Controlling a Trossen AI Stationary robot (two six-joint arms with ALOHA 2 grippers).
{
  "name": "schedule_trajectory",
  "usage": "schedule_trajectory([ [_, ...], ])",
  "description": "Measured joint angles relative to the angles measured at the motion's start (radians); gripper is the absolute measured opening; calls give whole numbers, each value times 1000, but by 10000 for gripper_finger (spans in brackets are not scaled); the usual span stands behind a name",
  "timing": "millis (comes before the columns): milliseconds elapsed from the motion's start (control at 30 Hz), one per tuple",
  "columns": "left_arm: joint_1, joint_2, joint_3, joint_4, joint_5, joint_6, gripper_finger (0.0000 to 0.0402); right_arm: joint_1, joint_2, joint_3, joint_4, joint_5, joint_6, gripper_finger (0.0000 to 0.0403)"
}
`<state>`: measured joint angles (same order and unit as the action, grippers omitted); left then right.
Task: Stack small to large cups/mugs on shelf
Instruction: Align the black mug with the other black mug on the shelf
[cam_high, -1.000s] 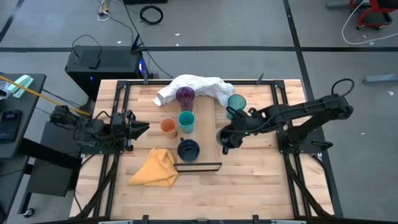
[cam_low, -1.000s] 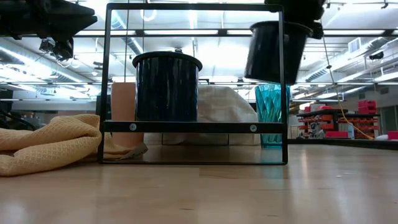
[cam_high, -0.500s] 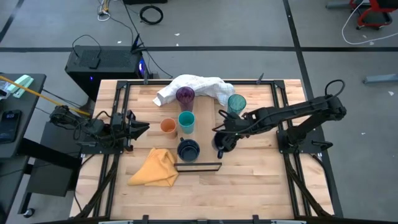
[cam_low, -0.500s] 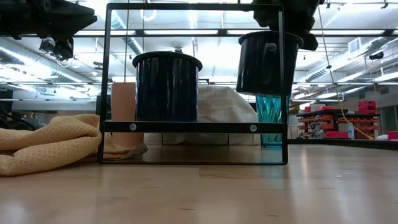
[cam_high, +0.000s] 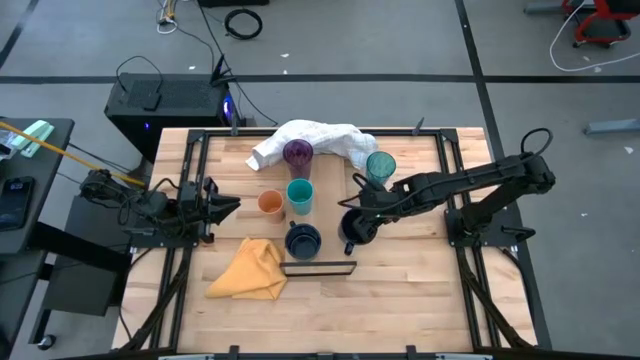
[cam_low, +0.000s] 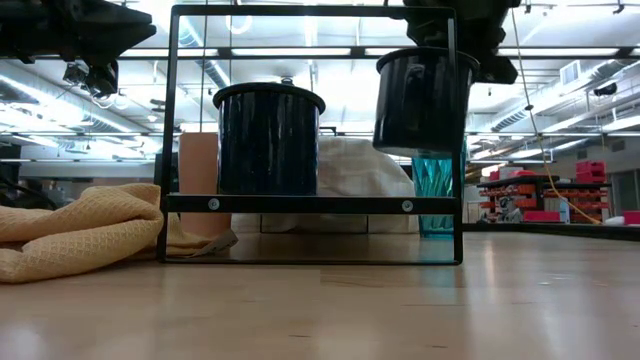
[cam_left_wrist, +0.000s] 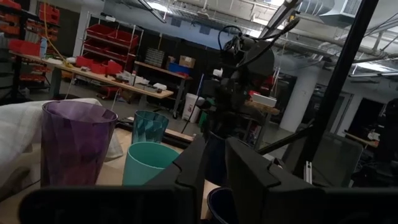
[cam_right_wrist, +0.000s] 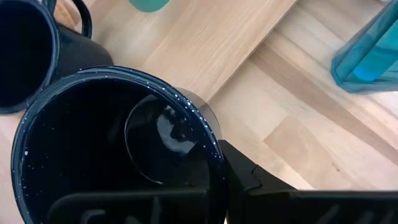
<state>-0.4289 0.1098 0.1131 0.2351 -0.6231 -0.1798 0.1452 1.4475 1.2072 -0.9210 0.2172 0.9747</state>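
Observation:
My right gripper (cam_high: 360, 220) is shut on a dark navy mug (cam_high: 351, 229), which hangs over the pale wooden shelf (cam_high: 330, 195) near its dark metal rim (cam_low: 310, 204). A second navy mug (cam_high: 303, 240) stands upright on the shelf just behind that rim. Farther back are a short orange cup (cam_high: 270, 204), a short teal cup (cam_high: 300, 196), a purple tumbler (cam_high: 297, 153) and a teal tumbler (cam_high: 380, 166). My left gripper (cam_high: 228, 207) waits at the table's left side, a narrow gap between its fingers and nothing in it. My right gripper holds the navy mug by its rim (cam_right_wrist: 210, 144). One finger (cam_right_wrist: 252, 180) lies against the outside of the wall; the other I take to be inside, hidden by the mug. The fingers slant down from the table's right. The mug (cam_low: 425, 100) hangs clear, mouth up, slightly tilted.
A white cloth (cam_high: 312, 137) lies crumpled at the far edge behind the tumblers. A yellow cloth (cam_high: 250, 270) lies near the front left, beside the shelf's rim. Bare tabletop (cam_high: 420, 290) is at the front right.
My right gripper has carried the navy mug down and toward the table's left, closer to the mug on the shelf. The wrist has rolled and the mug has turned with it. The mug stays clear of the shelf.

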Motion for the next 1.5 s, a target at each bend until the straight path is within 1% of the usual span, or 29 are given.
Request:
schedule_trajectory([
  [200, 0, 0, 0, -1, 0, 1, 76, -8, 0, 0, 40, -18, 39, 16],
  [433, 0, 0, 0, -1, 0, 5, 67, -8, 31, 1, 44, -67, 74, 16],
  [533, 0, 0, 0, -1, 0, 6, 68, -7, 69, 1, 87, -95, 66, 16],
  [667, 0, 0, 0, 0, 0, 6, 74, -13, 107, 1, 87, -113, 46, 16],
  [833, 0, 0, 0, 0, 0, 4, 72, -20, 112, 1, 92, -117, 44, 16],
  [967, 0, 0, 0, 0, 0, 7, 67, -20, 112, 1, 109, -147, 39, 16],
  [1333, 0, 0, 0, -1, 0, 8, 77, -26, 112, 1, 146, -151, 61, 16],
  [1500, 0, 0, 0, -1, 0, 8, 74, -26, 118, 1, 169, -150, 70, 16],
])
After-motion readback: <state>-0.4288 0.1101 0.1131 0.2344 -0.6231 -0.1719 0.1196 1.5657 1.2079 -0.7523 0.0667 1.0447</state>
